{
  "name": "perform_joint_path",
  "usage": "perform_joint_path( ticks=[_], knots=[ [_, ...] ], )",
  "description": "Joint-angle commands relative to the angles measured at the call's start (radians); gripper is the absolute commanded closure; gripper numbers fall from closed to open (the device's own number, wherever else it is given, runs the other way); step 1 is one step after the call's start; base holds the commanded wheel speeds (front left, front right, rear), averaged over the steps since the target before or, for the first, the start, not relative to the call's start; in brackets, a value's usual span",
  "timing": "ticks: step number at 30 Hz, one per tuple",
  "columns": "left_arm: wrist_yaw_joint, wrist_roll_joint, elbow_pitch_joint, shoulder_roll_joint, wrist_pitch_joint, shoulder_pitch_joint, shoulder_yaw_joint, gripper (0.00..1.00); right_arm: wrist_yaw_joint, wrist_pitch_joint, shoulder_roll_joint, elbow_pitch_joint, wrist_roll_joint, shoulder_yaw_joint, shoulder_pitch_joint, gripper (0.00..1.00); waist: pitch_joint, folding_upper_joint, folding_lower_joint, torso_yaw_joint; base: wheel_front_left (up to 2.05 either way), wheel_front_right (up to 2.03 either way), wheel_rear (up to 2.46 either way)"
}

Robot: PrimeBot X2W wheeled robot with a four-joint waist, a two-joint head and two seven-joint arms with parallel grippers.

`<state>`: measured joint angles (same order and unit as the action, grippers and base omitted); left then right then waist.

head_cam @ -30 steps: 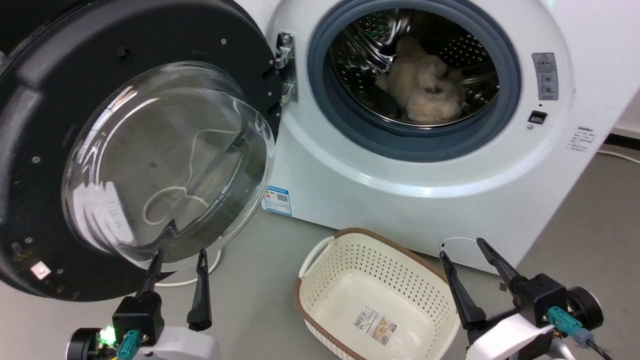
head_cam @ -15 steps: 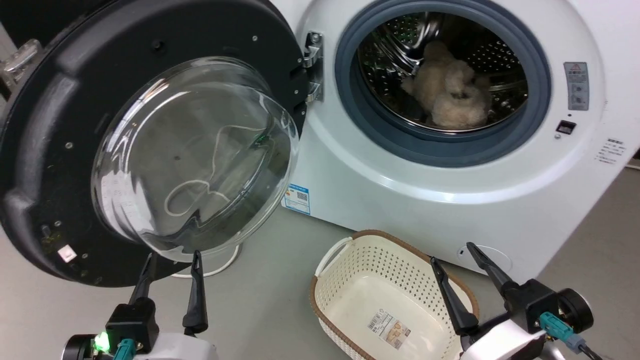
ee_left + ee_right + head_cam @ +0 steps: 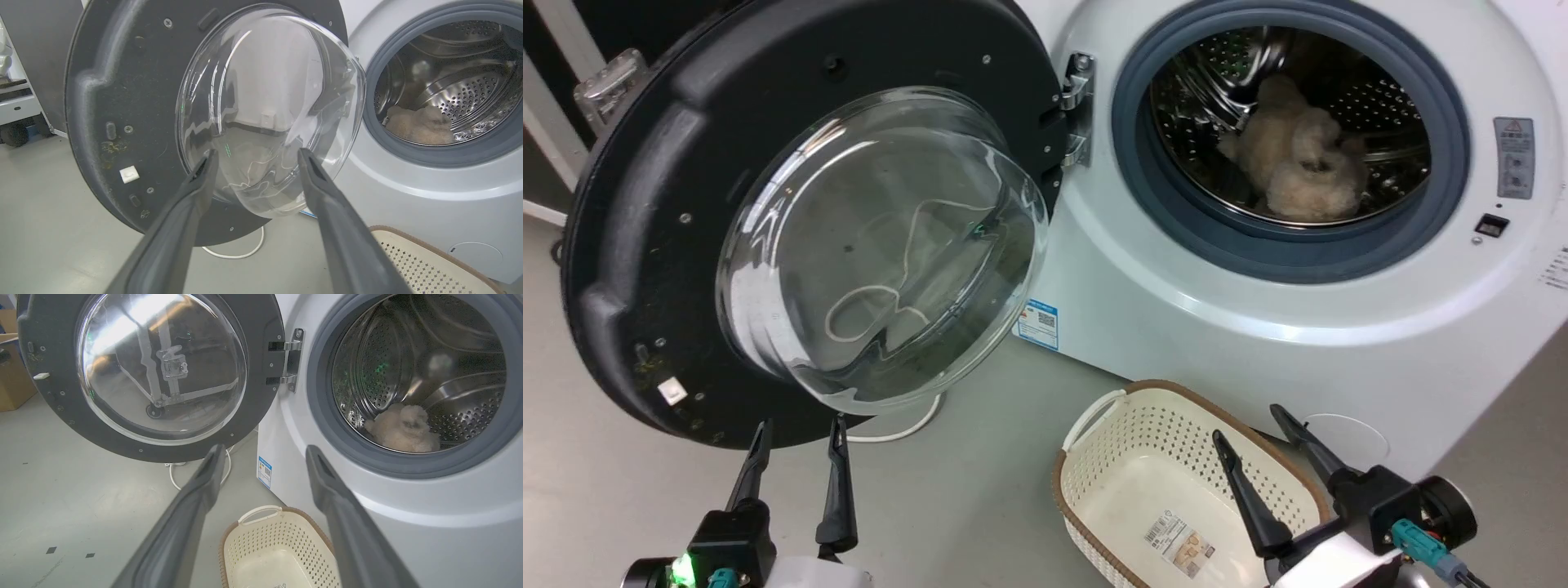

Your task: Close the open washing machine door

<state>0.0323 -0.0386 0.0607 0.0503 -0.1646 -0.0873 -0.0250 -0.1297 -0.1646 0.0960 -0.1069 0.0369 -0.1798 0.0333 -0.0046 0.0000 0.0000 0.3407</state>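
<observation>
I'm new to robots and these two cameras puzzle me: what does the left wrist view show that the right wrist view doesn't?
Left wrist view adds: the open left hand and a white wheeled cart. Right wrist view adds: the open right hand, the metal hinge, a cardboard box. Both share: the open washing machine door, the fluffy beige item in the drum, the cream basket.

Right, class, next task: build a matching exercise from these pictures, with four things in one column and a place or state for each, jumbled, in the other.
Things
1. washing machine door
2. fluffy beige bundle
3. cream basket
4. left gripper

Places or states
A. inside the steel drum
B. on the floor, before the machine
C. swung wide open on its hinge
D. fingers apart, holding nothing

Pairs: 1-C, 2-A, 3-B, 4-D
</observation>
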Motion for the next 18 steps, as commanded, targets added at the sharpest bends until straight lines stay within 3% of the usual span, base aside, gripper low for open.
perform_joint_path(
  ticks=[1,13,14,15,18],
  knots=[
    [0.004,-0.005,0.004,0.0,-0.011,-0.015,-0.005,0.0,-0.001,-0.011,0.006,-0.007,0.01,-0.009,0.005,0.0,0.0,0.0,0.0,0.008,0.0,0.0,0.0],
    [0.003,-0.006,0.01,0.0,-0.04,-0.027,-0.006,0.0,-0.001,-0.04,0.014,-0.032,0.025,-0.039,0.009,0.0,0.001,0.0,0.0,0.067,0.0,0.0,0.0],
    [0.002,-0.007,0.009,0.0,-0.042,-0.029,-0.005,0.7,-0.001,-0.042,0.015,-0.033,0.025,-0.04,0.008,0.0,0.001,0.0,0.0,0.071,0.0,0.0,0.0],
    [-0.006,-0.009,0.011,0.0,-0.044,-0.03,-0.001,1.0,-0.001,-0.044,0.015,-0.035,0.026,-0.041,0.007,0.0,0.001,0.0,0.0,0.075,0.0,0.0,0.0],
    [-0.021,-0.023,0.025,0.0,-0.05,-0.032,0.001,1.0,-0.001,-0.05,0.017,-0.038,0.027,-0.043,0.004,0.0,0.001,0.0,0.0,0.088,0.0,0.0,0.0]
  ],
)
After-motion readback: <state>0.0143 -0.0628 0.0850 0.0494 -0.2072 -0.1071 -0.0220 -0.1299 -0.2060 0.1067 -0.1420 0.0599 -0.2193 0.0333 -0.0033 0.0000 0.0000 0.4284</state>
